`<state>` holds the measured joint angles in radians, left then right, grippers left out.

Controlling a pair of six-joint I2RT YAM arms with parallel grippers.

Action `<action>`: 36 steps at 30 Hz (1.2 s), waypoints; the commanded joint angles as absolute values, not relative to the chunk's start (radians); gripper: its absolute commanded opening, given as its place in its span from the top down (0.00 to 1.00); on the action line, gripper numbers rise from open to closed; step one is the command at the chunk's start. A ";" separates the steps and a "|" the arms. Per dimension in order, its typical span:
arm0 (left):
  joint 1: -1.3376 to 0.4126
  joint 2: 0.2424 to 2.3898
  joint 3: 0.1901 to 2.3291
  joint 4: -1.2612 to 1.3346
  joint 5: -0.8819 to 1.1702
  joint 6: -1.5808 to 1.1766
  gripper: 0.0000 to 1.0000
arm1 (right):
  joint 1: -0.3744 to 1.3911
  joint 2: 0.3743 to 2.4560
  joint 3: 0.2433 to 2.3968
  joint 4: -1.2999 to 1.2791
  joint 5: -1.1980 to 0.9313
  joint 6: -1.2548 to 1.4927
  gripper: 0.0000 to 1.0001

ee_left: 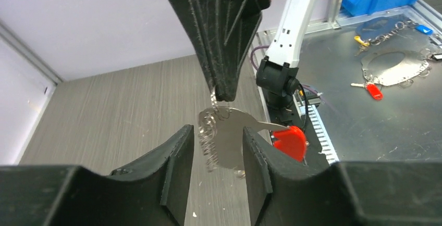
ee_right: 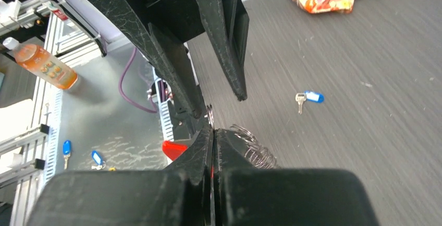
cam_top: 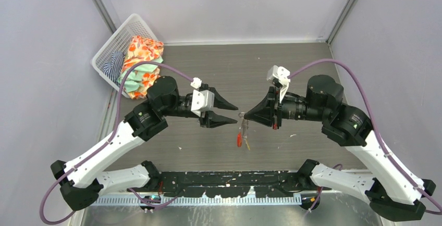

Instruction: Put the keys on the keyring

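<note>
Pinching the keyring (ee_right: pixel 254 150) up off the tabletop (cam_top: pixel 292 70), the right end effector (cam_top: pixel 245 115) is fully closed on its metal ring. The left end effector (ee_left: pixel 218 135) stands part open, fingers flanking the ring; contact unclear. Only the right wrist view shows one blue key (ee_right: pixel 308 97) lying on the tabletop; the top view shows one red tag (cam_top: pixel 239 140) hanging below.

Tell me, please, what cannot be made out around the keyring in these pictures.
Top view: keyring too small to tell whether the yellow key is threaded.
Right wrist: shut right claw covers its grip point.
Left wrist: left claw cuts off the red tag.
</note>
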<state>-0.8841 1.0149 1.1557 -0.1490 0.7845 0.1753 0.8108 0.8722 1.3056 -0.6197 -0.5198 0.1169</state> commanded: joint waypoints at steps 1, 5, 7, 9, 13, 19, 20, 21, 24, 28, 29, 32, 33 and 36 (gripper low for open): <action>-0.871 1.019 1.191 -0.198 0.733 0.158 0.59 | 0.815 0.917 1.413 -0.775 -0.504 0.082 0.99; -0.871 1.050 1.233 -0.238 0.732 0.164 0.63 | 0.817 0.962 1.471 -0.846 -0.511 0.078 0.99; -0.871 1.066 1.258 -0.268 0.758 0.179 0.65 | 0.821 0.986 1.498 -0.885 -0.509 0.075 0.99; -0.871 1.084 1.280 -0.303 0.802 0.189 0.65 | 0.825 1.009 1.520 -0.920 -0.502 0.073 0.99; -0.871 1.117 1.317 -0.400 0.908 0.226 0.69 | 0.841 1.050 1.564 -0.969 -0.478 0.069 0.99; -0.871 1.146 1.352 -0.472 0.926 0.278 0.74 | 0.881 1.096 1.607 -1.018 -0.442 0.061 0.99; -0.871 1.148 1.356 -0.467 0.931 0.274 0.75 | 0.890 1.107 1.615 -1.030 -0.428 0.059 0.99; -0.871 1.151 1.361 -0.468 0.942 0.273 0.75 | 0.904 1.116 1.624 -1.041 -0.416 0.056 0.99; -0.871 1.157 1.373 -0.503 0.969 0.276 0.75 | 0.938 1.145 1.654 -1.078 -0.366 0.047 0.99; -0.871 1.157 1.377 -0.591 0.994 0.309 0.74 | 0.975 1.171 1.680 -1.110 -0.309 0.039 0.99; -0.871 1.158 1.378 -0.607 0.999 0.315 0.73 | 0.982 1.176 1.687 -1.117 -0.300 0.038 0.99; -0.871 1.154 1.372 -0.636 1.002 0.335 0.69 | 1.004 1.190 1.705 -1.134 -0.275 0.030 0.99; -0.871 1.155 1.373 -0.646 1.002 0.338 0.68 | 1.010 1.194 1.710 -1.140 -0.267 0.026 0.99; -0.871 1.166 1.380 -0.637 0.983 0.314 0.69 | 1.027 1.209 1.723 -1.149 -0.256 0.021 0.99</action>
